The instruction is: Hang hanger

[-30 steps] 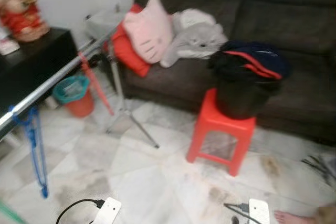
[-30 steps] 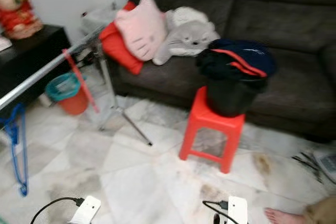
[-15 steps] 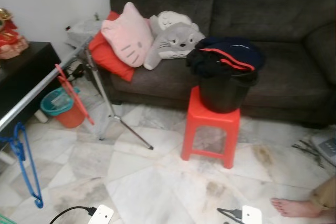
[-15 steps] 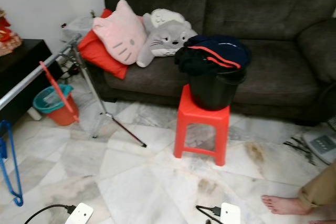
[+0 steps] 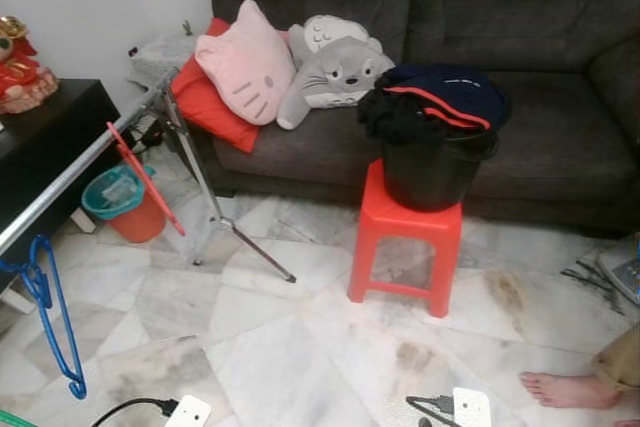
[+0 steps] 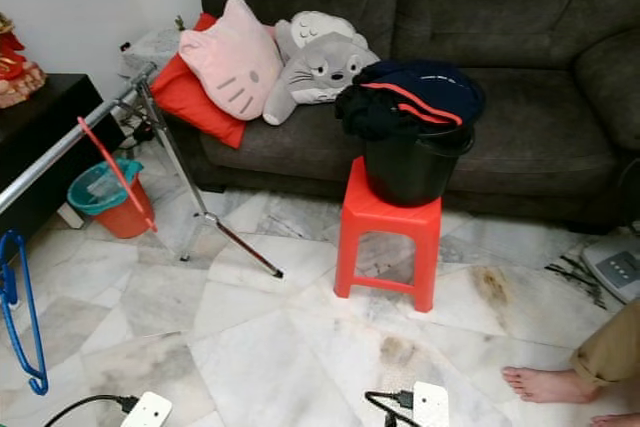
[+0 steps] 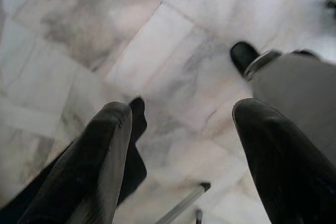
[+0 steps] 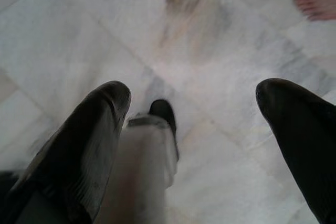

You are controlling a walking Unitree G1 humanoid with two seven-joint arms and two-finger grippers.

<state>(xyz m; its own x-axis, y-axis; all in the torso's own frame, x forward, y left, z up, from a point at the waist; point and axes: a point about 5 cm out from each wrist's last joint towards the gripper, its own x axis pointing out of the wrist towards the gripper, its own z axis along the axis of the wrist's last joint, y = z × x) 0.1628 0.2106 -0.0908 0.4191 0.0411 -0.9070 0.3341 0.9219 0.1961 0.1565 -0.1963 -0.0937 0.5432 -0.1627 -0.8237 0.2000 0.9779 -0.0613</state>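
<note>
On rail (image 5: 80, 162): blue hanger (image 5: 55, 322) unmoved; camera steadier, sharper.

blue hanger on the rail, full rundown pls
The blue hanger looks like thin plastic. Its hook is caught over the silver rail near the rail's lower, near end, at the left edge of the head views. The body dangles below the rail as a long narrow loop with a curled tip at the bottom, above the marble floor. Nothing hangs on it. A red hanger hangs farther up the same rail.
</note>
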